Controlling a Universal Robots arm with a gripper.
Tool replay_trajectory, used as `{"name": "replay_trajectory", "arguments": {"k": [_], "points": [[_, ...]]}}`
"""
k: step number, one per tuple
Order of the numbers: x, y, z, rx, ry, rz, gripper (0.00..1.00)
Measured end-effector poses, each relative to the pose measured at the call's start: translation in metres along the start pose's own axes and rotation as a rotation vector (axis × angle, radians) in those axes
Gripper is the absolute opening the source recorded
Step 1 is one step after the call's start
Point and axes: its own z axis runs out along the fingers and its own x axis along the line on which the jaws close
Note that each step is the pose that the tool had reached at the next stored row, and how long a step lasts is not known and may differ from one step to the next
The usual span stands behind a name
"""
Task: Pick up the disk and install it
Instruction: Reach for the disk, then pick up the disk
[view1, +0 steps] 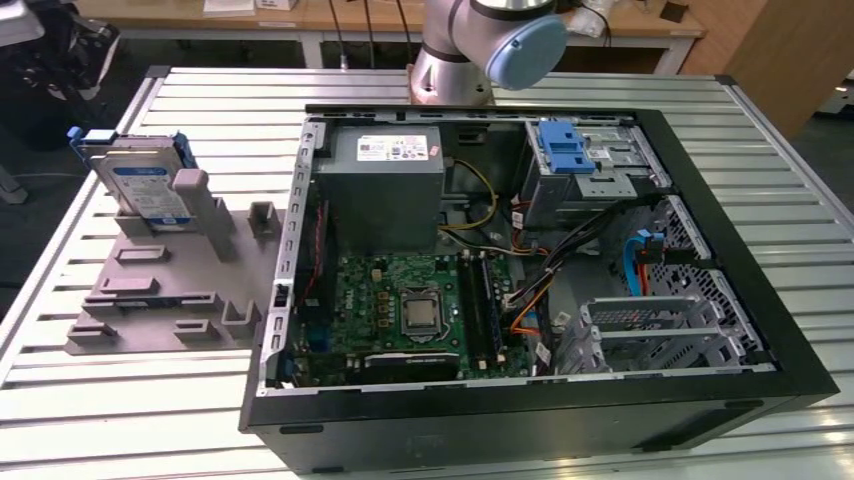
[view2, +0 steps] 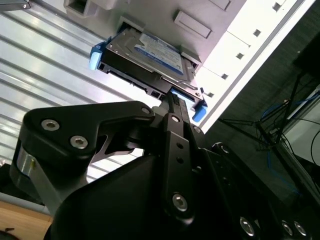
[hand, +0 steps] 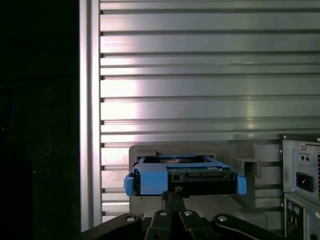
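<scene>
Well, the biggest thing here is the slatted metal surface (view1: 747, 130). The open computer case (view1: 534, 415) lies on its side on it, motherboard up. The arm (view1: 481, 45) rises from the surface's far edge, behind the case. On the exterior view's left of the case sits a grey slotted holder (view1: 160, 290). The disk (view1: 140, 185) stands on edge in it in its blue carrier, with the label facing out. It is well apart from the metal drive cage (view1: 587, 185) inside the case.

Both wrist views look down the gripper (hand: 173, 192) toward the disk's edge. The jaws are drawn together at the tips and hold nothing. The disk sits beyond them, and I see no contact with it.

To my eye the pick-up is the step in hand and not yet made, so the install hasn't started. A grasp would call for the jaws to spread wider than the disk is thick. They would need to line up square with its edge and close firmly enough to lift it straight out of the slot without it tilting.
</scene>
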Motion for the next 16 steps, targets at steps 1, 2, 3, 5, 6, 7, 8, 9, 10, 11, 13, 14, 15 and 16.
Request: {"name": "replay_trajectory", "arguments": {"k": [1,2,3,5,6,7,8,9,10,11,13,14,15,16], "points": [[0.0004,0.0,0.0,0.0,-0.0001,0.0,0.11],[0.0004,0.0,0.0,0.0,0.0,0.0,0.11],[0.0005,0.0,0.0,0.0,0.0,0.0,0.11],[0.0006,0.0,0.0,0.0,0.0,0.0,0.11],[0.0007,0.0,0.0,0.0,0.0,0.0,0.11],[0.0007,0.0,0.0,0.0,0.0,0.0,0.11],[0.0008,0.0,0.0,0.0,0.0,0.0,0.11],[0.0008,0.0,0.0,0.0,0.0,0.0,0.11],[0.0008,0.0,0.0,-0.0001,-0.0001,0.0,0.11],[0.0008,0.0,0.0,-0.0001,0.0,-0.001,0.11],[0.0008,0.0,0.0,-0.0001,0.0003,-0.006,0.11],[0.0009,0.0,0.0,-0.0001,0.0004,-0.009,0.11],[0.0009,0.0,0.0,-0.0002,0.0004,-0.012,0.11],[0.001,0.0,0.0,-0.0002,0.0007,-0.016,0.11]]}}
